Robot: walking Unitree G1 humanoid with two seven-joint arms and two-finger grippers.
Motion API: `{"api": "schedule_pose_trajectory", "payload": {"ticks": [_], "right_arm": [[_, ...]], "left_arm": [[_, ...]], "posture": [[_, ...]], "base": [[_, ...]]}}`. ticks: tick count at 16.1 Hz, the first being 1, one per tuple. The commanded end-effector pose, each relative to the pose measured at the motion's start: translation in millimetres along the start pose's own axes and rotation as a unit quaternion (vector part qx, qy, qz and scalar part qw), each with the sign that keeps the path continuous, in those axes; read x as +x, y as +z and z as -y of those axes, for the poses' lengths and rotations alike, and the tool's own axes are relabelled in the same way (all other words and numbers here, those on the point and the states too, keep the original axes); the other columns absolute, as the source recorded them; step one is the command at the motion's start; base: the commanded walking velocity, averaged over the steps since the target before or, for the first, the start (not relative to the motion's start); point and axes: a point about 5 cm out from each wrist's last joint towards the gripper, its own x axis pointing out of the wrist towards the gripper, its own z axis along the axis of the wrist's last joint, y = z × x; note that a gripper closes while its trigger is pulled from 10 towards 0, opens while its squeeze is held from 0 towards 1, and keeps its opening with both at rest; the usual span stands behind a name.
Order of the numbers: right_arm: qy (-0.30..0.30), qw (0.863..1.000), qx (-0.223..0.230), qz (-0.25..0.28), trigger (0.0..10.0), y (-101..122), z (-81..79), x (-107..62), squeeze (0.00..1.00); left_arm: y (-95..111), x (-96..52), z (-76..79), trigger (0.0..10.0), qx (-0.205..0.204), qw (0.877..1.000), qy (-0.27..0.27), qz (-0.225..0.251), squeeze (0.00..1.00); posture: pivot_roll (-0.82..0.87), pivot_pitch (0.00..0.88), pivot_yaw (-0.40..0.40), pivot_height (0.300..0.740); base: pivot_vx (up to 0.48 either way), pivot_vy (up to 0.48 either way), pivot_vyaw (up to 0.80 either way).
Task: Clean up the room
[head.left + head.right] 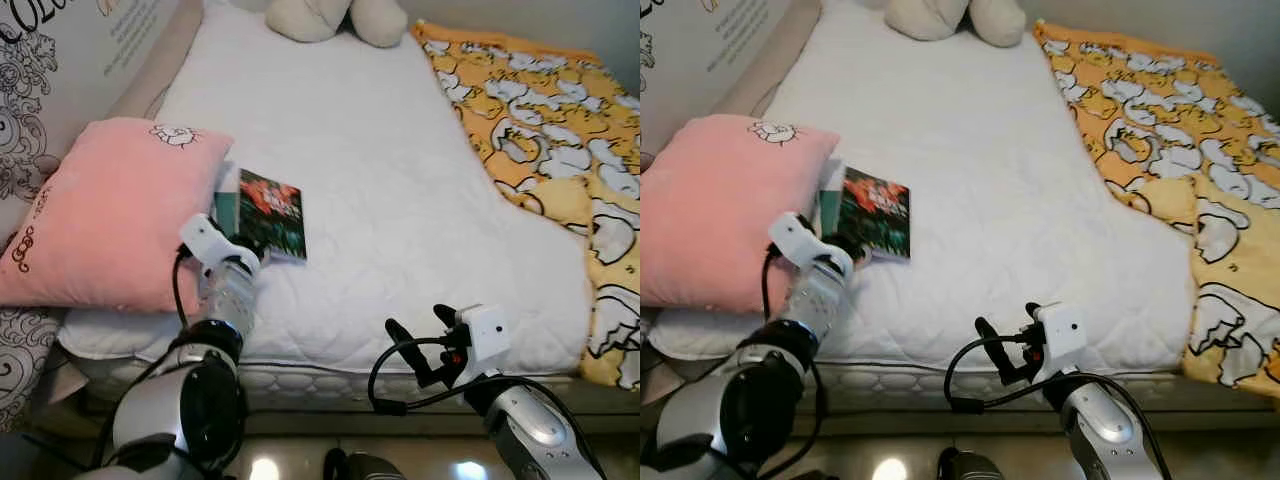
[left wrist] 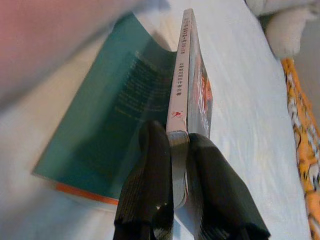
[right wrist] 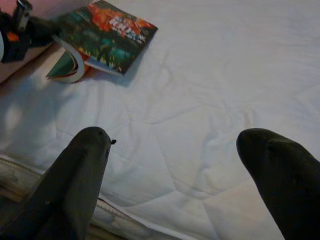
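Observation:
A dark green book with a red picture on its cover lies on the white mattress, beside a pink pillow. My left gripper is shut on the book's near edge; in the left wrist view both fingers clamp the block of pages, while the teal back cover flops open onto the sheet. My right gripper hovers open over the mattress's front edge, nothing between its fingers.
A yellow blanket with white cartoon figures covers the bed's right side. A cream plush toy sits at the far end. A patterned headboard or wall runs along the left. Tiled floor shows below the bed edge.

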Motion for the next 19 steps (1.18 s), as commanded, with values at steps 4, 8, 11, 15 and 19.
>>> {"api": "schedule_pose_trajectory", "payload": {"ticks": [4, 8, 11, 15, 19], "right_arm": [[-0.004, 1.0, 0.006, -0.011, 10.0, -4, -1.8, -2.1, 0.0], [0.003, 1.0, 0.011, -0.017, 10.0, -9, -5.5, 2.6, 0.0], [0.005, 1.0, 0.01, -0.016, 10.0, -8, -3.8, 4.8, 0.0], [0.007, 1.0, 0.008, -0.018, 10.0, -10, -0.4, 8.8, 0.0], [0.016, 1.0, 0.009, -0.016, 10.0, -11, -3.8, 12.5, 0.0]], "left_arm": [[11, -3.5, 41.8, 10.0, 0.078, 0.994, -0.062, 0.052, 0.0], [23, -11.3, 41.5, 10.0, -0.034, 0.996, -0.067, 0.039, 0.0], [48, -17.6, 43.8, 10.0, -0.1, 0.99, -0.077, 0.064, 0.0], [67, -42.7, 78.9, 10.0, -0.129, 0.979, -0.147, 0.058, 0.0], [34, -31.0, 30.2, 10.0, -0.129, 0.989, -0.068, -0.001, 0.0]], "posture": [[-0.17, 0.117, -0.087, 0.74], [-0.14, 0.1, -0.089, 0.74], [-0.13, 0.092, -0.094, 0.74], [-0.1, 0.079, -0.093, 0.74], [-0.09, 0.074, -0.097, 0.74]], "base": [[0.0, 0.0, 0.0], [0.0, 0.0, 0.0], [0.0, 0.0, 0.0], [0.0, 0.0, 0.0], [0.0, 0.0, 0.0]]}}
